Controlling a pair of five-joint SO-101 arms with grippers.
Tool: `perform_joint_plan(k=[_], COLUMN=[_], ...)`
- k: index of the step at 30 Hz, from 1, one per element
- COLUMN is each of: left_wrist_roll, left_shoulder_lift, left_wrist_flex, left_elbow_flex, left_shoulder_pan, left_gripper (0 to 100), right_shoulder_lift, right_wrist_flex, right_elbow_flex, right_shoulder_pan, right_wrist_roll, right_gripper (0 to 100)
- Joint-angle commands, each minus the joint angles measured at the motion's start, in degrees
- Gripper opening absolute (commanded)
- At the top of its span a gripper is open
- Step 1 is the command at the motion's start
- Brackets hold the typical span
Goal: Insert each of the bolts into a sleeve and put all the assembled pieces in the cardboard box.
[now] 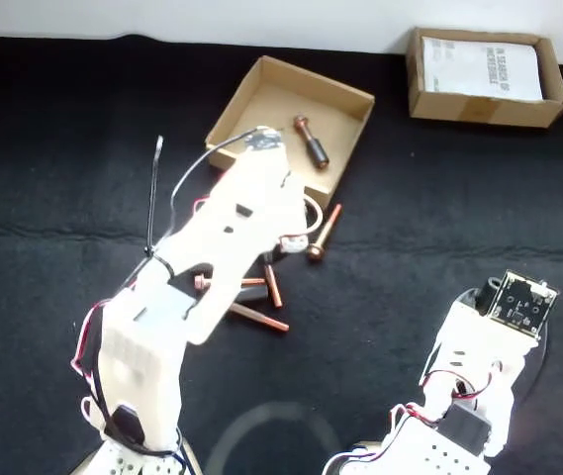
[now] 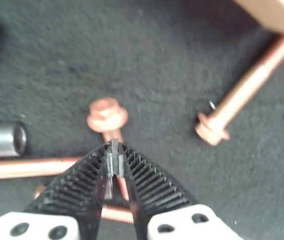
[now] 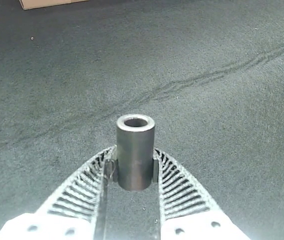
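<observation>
My left gripper, jaws pressed together above the shank of a copper bolt just behind its flanged head, works among the loose hardware lying just short of the cardboard box. The bolt's long axis runs in line with my fingers, with the head out beyond the tips and the threaded end back under the jaws. By my reckoning the thread will have to be swung round before it can meet a bore. That bore waits in my right gripper, well away from the box toward my right side. It pinches a steel sleeve by one end, and the open mouth at the other end stands clear of the fingertips. The coming move, as I judge it, turns on opening my left jaws for a grasp among the loose hardware. My left arm is much the nearer to the box. A loose sleeve and a third bolt lie just beside my left jaws on the black cloth. A second bolt lies slantwise with its tip at the box's near corner. One assembled piece already rests inside the box. A smaller box holding a printed sheet sits beyond it, near the table's far edge.
</observation>
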Motion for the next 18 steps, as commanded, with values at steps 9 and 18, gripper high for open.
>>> perform_joint_plan(k=[9,18], left_wrist_roll=[0.6,0.5], left_shoulder_lift=[-0.2,0.6], left_wrist_flex=[8.6,9.5], left_elbow_flex=[-5.1,-5.3], left_shoulder_pan=[0.1,-1.6], left_gripper=[15,12], right_shoulder_lift=[-1.5,-1.5], right_wrist_flex=[-1.4,-1.4], right_elbow_flex=[8.2,8.3], right_shoulder_pan=[0.3,0.7], right_wrist_roll=[-0.5,-0.5], right_gripper=[0.6,0.6])
